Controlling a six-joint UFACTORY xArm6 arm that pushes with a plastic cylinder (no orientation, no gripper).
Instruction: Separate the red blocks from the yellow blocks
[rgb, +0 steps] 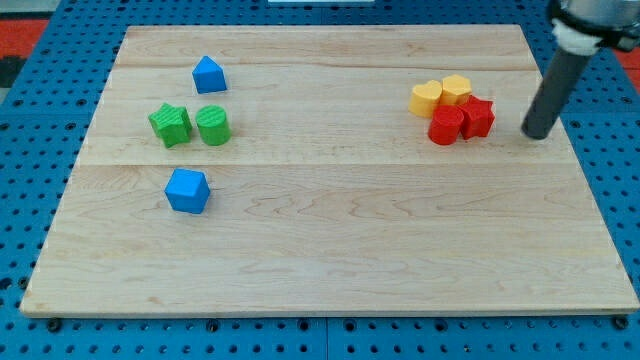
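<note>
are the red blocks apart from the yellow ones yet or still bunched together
Bunched. The red blocks sit right against the yellow blocks in one cluster. My tip stands off to their right, not touching.

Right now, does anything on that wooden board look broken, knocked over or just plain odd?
Nothing looks damaged or toppled. The one snag: two yellow blocks and two red blocks sit bunched together, touching, at the view's upper right. My tip stands just right of the reds, not touching them.
</note>
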